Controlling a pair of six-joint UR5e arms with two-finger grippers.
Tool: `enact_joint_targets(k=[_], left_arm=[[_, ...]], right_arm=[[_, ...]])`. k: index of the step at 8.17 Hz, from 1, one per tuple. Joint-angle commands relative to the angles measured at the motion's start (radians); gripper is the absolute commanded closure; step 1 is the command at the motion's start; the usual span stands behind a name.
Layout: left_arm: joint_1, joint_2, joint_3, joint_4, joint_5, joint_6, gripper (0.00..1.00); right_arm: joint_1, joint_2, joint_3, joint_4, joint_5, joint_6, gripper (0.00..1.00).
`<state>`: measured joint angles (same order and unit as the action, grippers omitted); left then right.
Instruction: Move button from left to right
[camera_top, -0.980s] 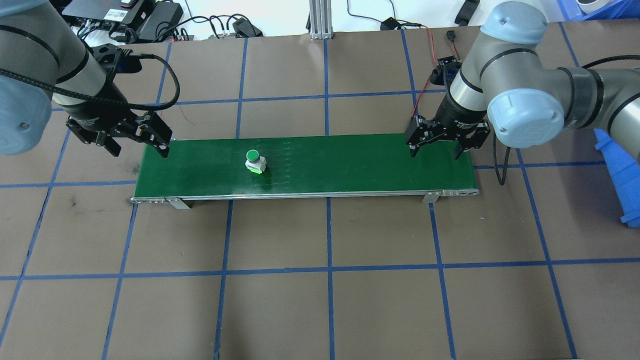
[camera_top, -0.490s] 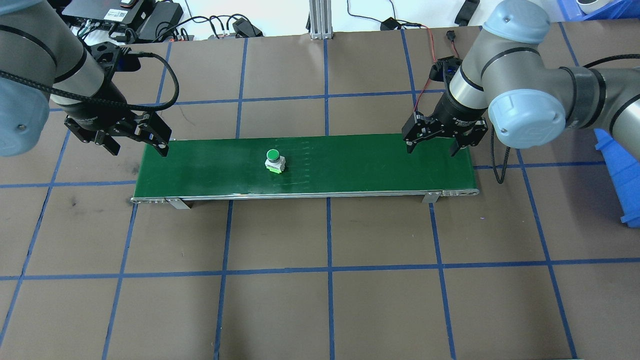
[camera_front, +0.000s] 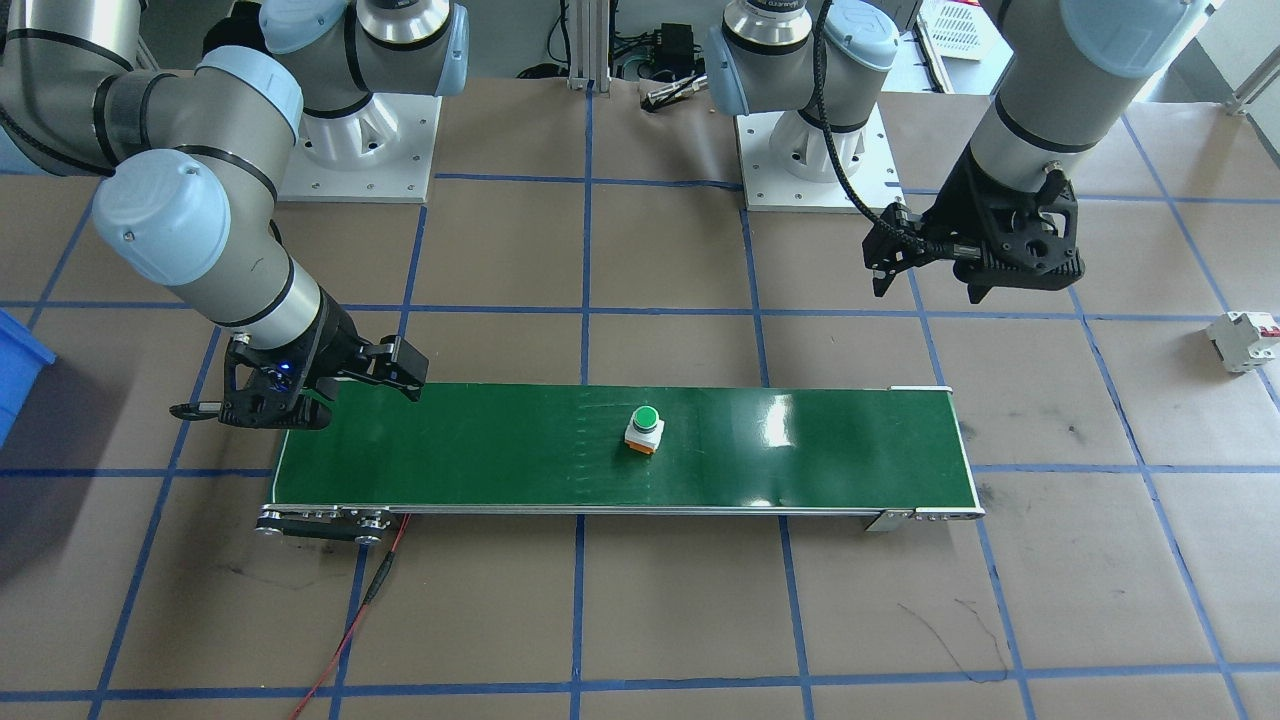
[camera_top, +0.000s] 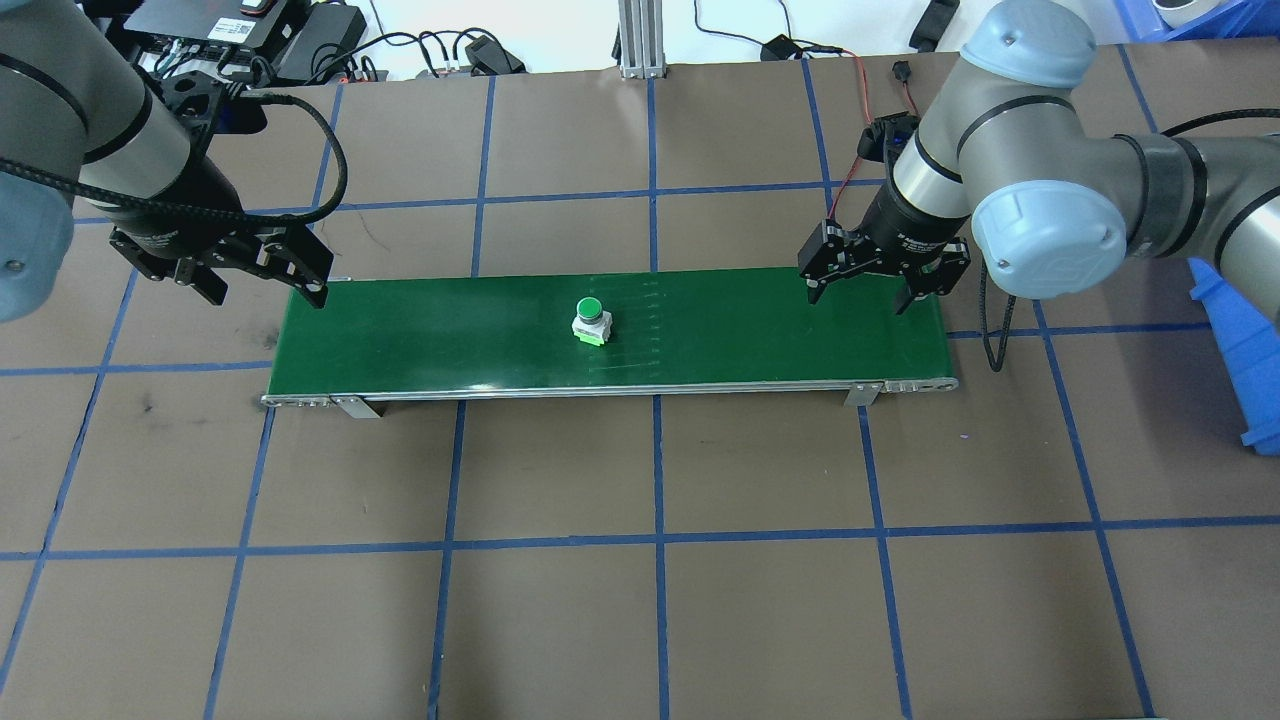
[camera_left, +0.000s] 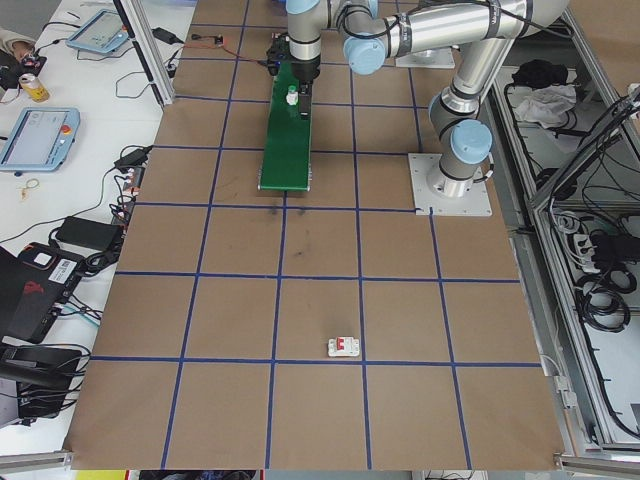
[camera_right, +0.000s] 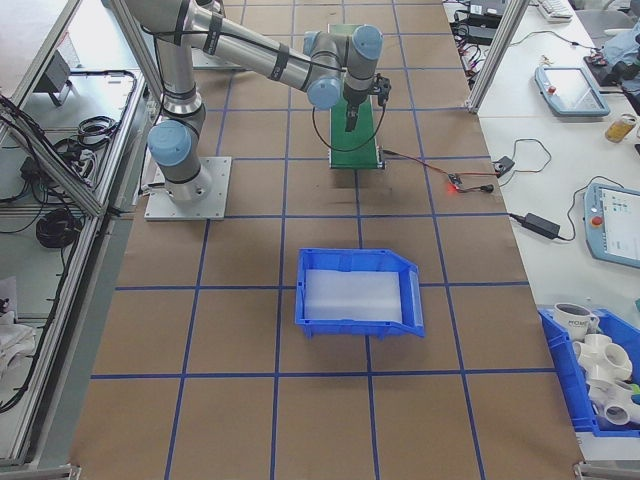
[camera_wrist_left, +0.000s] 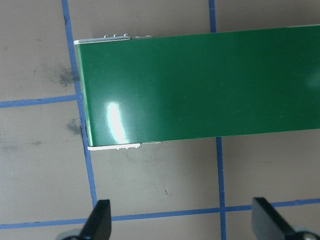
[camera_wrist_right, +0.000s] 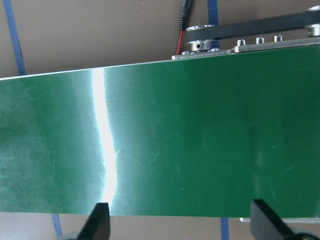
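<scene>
The button (camera_top: 591, 320) stands upright near the middle of the green conveyor belt (camera_top: 420, 340), free of both arms. The right claw (camera_top: 866, 283) hangs spread and empty over the belt's right end; the left claw (camera_top: 262, 280), likewise spread, hovers just off its left end. Neither wrist view shows the button; the overhead does.

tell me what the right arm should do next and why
Probably hold the open right pincer over the long green conveyor belt end and wait. The small green-capped push-button sits free near mid-belt, well short of it; the open left pincer is off the other end.
</scene>
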<state>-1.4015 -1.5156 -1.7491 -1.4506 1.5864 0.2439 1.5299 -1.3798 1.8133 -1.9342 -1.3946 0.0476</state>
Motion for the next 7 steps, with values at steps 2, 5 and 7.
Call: enact_joint_targets(k=[2,5,7], left_arm=[[0.001,0.015,-0.006,0.004,0.000,0.000,0.00],[0.001,0.012,-0.010,0.006,0.001,0.000,0.00],[0.001,-0.007,-0.012,0.013,0.000,0.000,0.00]], right_arm=[[0.003,0.001,0.000,0.000,0.000,0.012,0.00],[0.004,0.008,-0.003,-0.005,0.002,0.017,0.00],[0.006,0.007,-0.006,-0.005,0.008,0.037,0.00]])
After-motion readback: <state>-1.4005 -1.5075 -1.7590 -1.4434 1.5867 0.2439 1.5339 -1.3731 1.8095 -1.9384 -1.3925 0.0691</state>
